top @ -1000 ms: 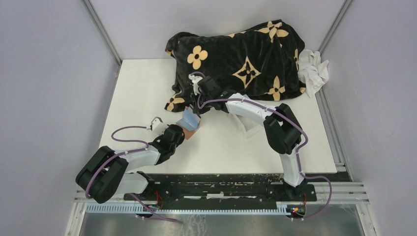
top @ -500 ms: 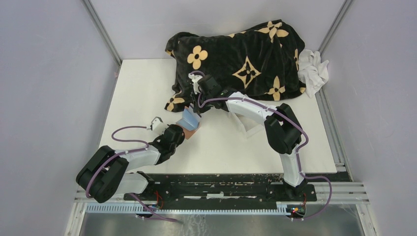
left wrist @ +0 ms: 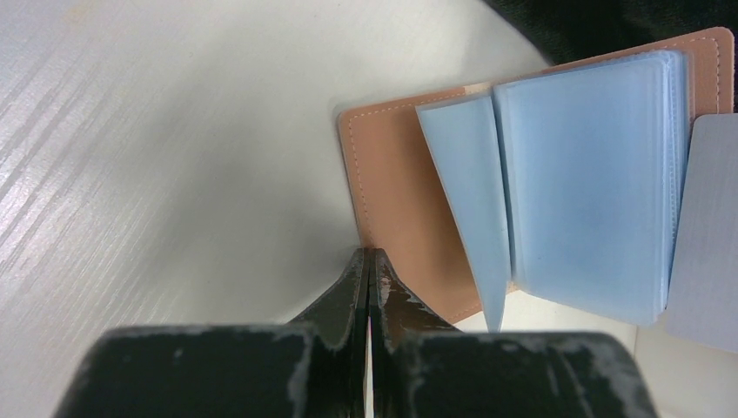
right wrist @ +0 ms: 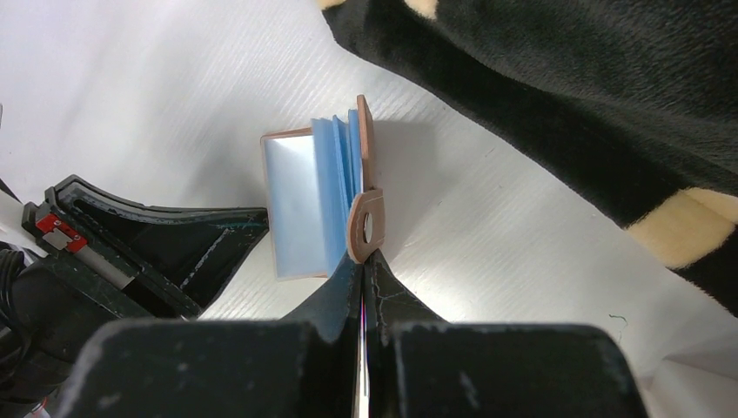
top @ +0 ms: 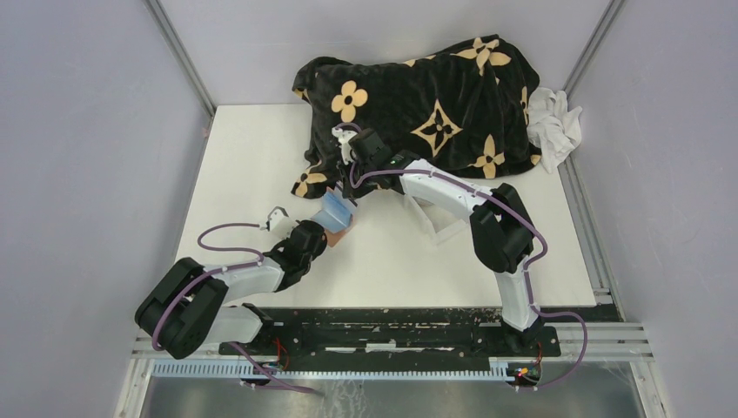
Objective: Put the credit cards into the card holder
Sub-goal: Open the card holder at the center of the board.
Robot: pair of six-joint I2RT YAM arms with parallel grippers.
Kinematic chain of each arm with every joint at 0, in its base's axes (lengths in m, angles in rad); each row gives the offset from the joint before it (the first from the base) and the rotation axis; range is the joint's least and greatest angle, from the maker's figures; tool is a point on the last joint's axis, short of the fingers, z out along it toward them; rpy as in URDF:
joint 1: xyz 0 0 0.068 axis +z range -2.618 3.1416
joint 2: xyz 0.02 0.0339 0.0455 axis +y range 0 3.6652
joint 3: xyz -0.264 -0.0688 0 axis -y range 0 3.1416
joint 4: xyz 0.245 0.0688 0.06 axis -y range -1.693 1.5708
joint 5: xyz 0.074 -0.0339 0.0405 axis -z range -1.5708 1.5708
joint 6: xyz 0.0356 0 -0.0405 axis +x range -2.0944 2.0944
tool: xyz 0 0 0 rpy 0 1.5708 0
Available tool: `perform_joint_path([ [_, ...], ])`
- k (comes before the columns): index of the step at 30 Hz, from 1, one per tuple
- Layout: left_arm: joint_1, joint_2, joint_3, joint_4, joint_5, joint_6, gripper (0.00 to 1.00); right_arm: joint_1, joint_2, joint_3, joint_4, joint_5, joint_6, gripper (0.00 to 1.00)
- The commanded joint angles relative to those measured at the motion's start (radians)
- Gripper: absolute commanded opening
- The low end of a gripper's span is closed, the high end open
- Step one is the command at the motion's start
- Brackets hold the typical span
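Observation:
The tan leather card holder [top: 338,223] lies open on the white table, its pale blue sleeves [left wrist: 592,192] fanned up. My left gripper [left wrist: 367,254] is shut and empty, its tips pressing on the near edge of the holder's lower cover [left wrist: 400,200]; it also shows in the top view [top: 323,236]. My right gripper [right wrist: 363,258] is shut on a thin credit card held edge-on at the holder's upright cover [right wrist: 363,144], with the holder's strap tab [right wrist: 365,228] lying over the tips. The card shows as a grey-silver rectangle [left wrist: 707,235] beside the sleeves. Other cards are out of view.
A black blanket with tan flower prints [top: 435,96] is heaped at the back of the table, close behind the right gripper [top: 347,198]. A white cloth [top: 557,122] lies at the back right. A clear plastic tray [top: 442,223] sits under the right arm.
The right gripper has barely moved, and the blue sleeves lie a little flatter. The left arm has not moved.

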Motion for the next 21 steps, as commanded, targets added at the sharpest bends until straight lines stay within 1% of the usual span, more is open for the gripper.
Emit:
perform_joint_path([
  [1, -0.002, 0.028, 0.001, -0.065, 0.008, 0.042, 0.03, -0.009, -0.012, 0.061, 0.0, -0.008, -0.023, 0.01],
  [6, -0.003, 0.026, -0.001, -0.065, 0.01, 0.038, 0.03, -0.007, 0.006, 0.068, -0.01, -0.026, -0.023, 0.01],
  [21, -0.002, 0.01, 0.002, -0.066, 0.017, 0.039, 0.03, 0.0, 0.046, 0.003, 0.041, -0.049, -0.002, 0.01],
])
